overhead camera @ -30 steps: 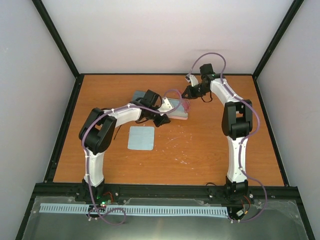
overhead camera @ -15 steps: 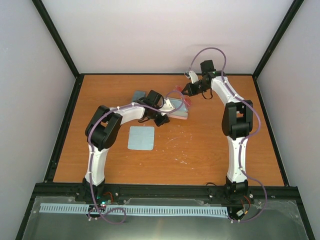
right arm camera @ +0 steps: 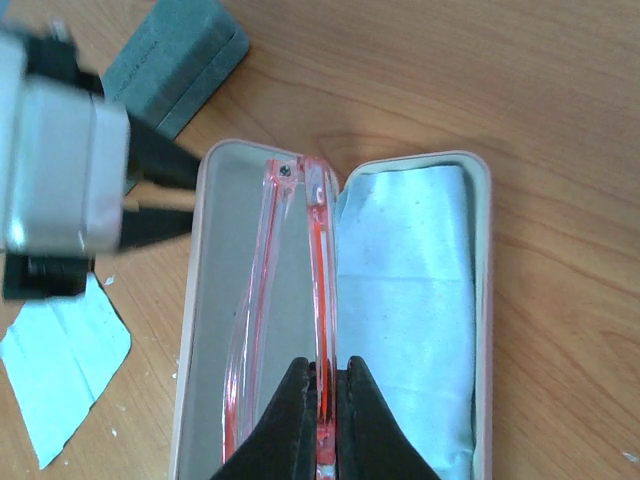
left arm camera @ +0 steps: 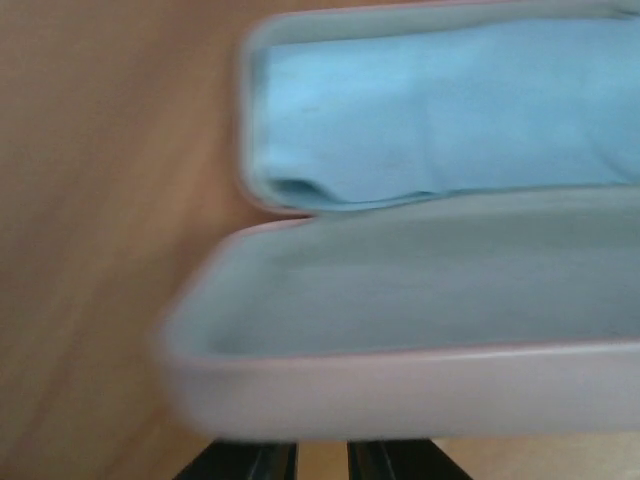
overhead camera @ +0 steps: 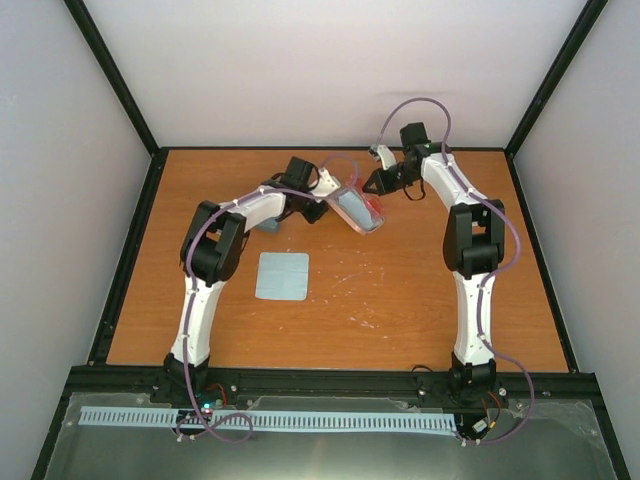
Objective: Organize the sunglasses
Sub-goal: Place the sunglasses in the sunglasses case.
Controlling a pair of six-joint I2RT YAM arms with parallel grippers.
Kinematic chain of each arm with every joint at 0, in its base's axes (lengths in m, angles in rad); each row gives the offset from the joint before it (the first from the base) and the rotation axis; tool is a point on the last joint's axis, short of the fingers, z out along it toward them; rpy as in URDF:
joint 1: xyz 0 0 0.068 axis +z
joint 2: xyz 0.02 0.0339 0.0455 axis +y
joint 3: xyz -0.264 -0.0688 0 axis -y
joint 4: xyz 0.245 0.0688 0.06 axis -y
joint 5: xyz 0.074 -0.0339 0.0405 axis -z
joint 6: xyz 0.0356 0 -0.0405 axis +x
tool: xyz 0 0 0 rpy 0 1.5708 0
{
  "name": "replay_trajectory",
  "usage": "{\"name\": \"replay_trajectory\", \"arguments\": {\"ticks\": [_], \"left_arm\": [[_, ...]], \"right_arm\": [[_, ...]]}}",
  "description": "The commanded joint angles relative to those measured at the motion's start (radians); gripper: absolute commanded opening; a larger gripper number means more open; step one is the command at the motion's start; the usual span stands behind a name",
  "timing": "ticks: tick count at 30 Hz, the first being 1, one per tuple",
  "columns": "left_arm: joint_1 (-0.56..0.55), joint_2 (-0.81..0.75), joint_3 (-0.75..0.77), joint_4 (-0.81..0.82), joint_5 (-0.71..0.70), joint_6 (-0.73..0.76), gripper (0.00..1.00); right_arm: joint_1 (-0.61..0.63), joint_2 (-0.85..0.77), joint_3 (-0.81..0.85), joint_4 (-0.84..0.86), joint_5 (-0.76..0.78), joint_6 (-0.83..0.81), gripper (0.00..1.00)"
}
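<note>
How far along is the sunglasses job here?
Done: pink case open, one cloth in one half. In hand: left gripper rests open against the case's outer side; right gripper pinches the folded red sunglasses over the other half. Remaining: release them, close the case. The black pair is not in view, perhaps in the closed grey case; a second cloth lies loose.

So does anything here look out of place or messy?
Nothing is spilled or broken. The one odd sight: the red sunglasses stand on edge along the middle of the open pink case, pinched in the right claw, rather than lying flat. A light-blue cloth sits rumpled in one half.
</note>
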State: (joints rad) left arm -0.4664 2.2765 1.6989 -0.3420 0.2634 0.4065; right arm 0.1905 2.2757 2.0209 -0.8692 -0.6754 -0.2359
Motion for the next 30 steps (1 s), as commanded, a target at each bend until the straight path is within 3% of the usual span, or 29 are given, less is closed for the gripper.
{"name": "replay_trajectory", "arguments": {"ticks": [1,9,14,26,30], "left_arm": [[0.031,0.009,0.073,-0.019,-0.039,0.023,0.16],[0.035,-0.011,0.057,-0.011,-0.037,0.007,0.16],[0.035,-0.011,0.064,-0.016,-0.023,-0.023,0.17],[0.034,-0.003,0.106,-0.012,-0.014,-0.06,0.18],[0.034,-0.006,0.11,-0.012,-0.01,-0.061,0.18]], "right_arm": [[0.003,0.057,0.04,-0.026,-0.061,0.021,0.03],[0.003,0.199,0.173,-0.061,-0.156,0.126,0.03],[0.003,0.255,0.257,-0.114,-0.133,0.118,0.03],[0.0,0.304,0.236,-0.123,-0.104,0.119,0.03],[0.0,0.326,0.238,-0.126,-0.113,0.12,0.08]]}}
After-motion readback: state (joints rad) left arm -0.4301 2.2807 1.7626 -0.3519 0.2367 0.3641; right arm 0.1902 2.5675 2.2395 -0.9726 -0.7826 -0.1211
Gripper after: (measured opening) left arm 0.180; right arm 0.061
